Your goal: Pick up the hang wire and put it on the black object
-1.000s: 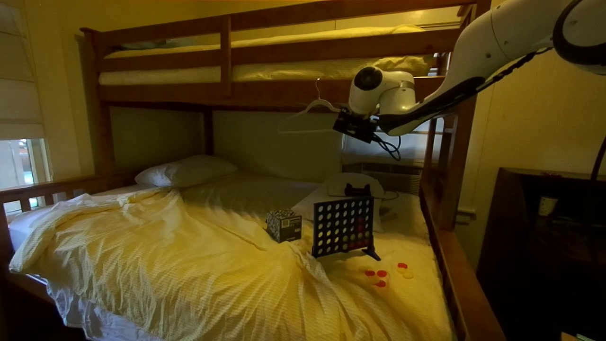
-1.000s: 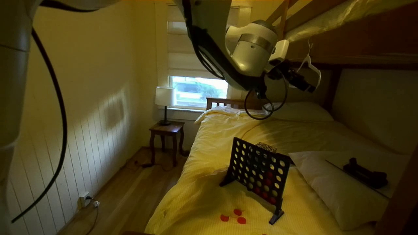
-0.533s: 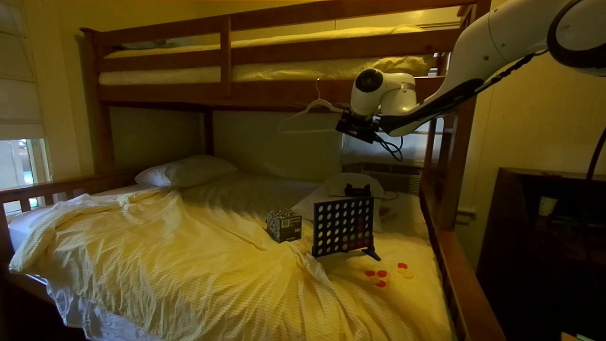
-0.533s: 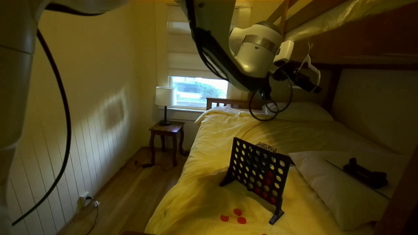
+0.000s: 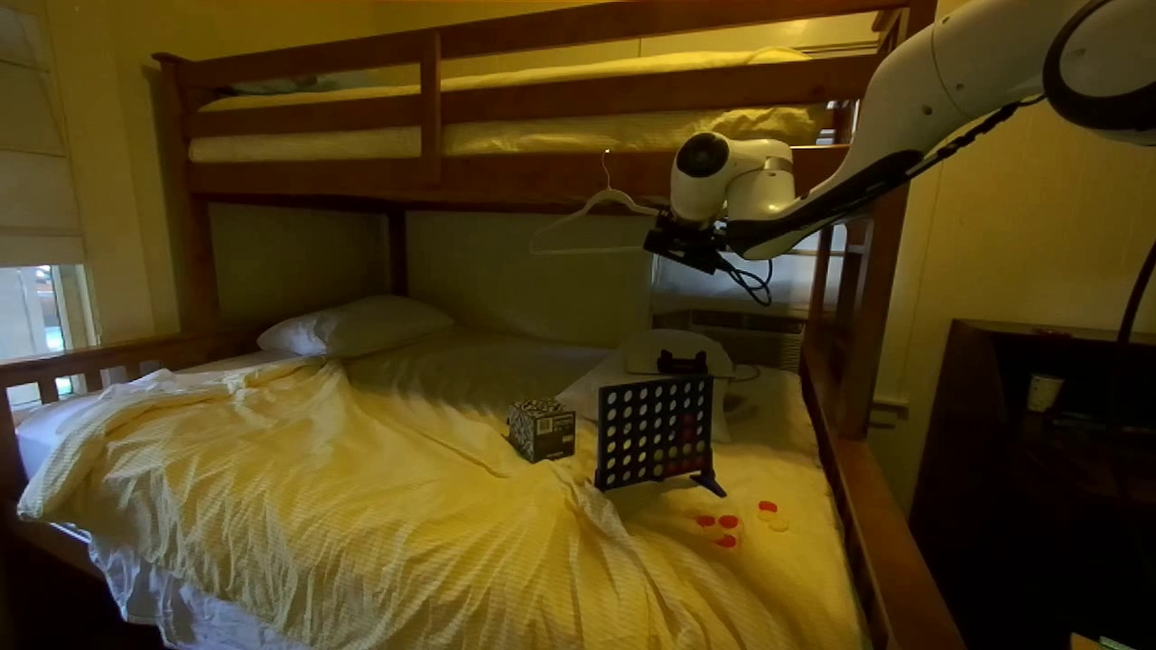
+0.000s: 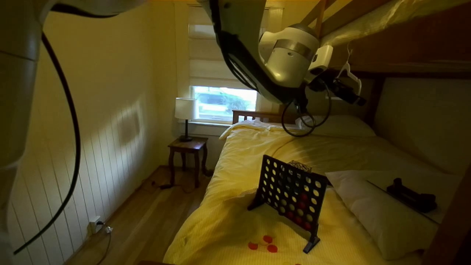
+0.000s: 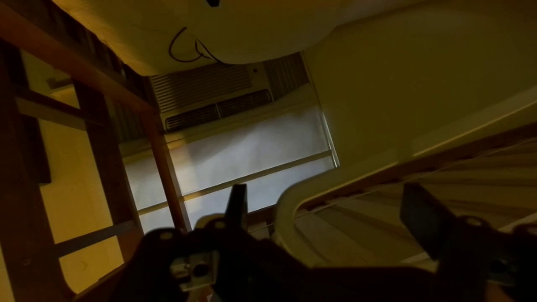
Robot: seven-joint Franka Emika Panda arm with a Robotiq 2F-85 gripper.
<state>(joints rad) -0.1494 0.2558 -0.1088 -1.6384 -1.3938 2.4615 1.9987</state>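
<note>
The hang wire, a pale thin clothes hanger (image 5: 611,194), hangs in the air by the upper bunk rail, hook up. It also shows in an exterior view (image 6: 354,76) and in the wrist view (image 7: 344,181). My gripper (image 5: 652,239) is at one end of it, and the fingers (image 6: 358,99) partly cover that end. In the wrist view my gripper (image 7: 325,201) is open, with the hanger's rounded end seen between the fingers; contact cannot be told. The black object, an upright grid with round holes (image 5: 655,431), stands on the bed below, also in an exterior view (image 6: 290,191).
A dark patterned box (image 5: 542,431) sits beside the grid. Red discs (image 5: 728,522) lie in front of it. A pillow (image 6: 382,206) with a black stand (image 6: 412,197) lies behind it. The upper bunk rail (image 5: 524,176) and ladder (image 7: 100,155) are near the arm.
My gripper has shifted slightly to the right in both exterior views, by the hanger's end. The hanger and the black grid have not visibly moved.
</note>
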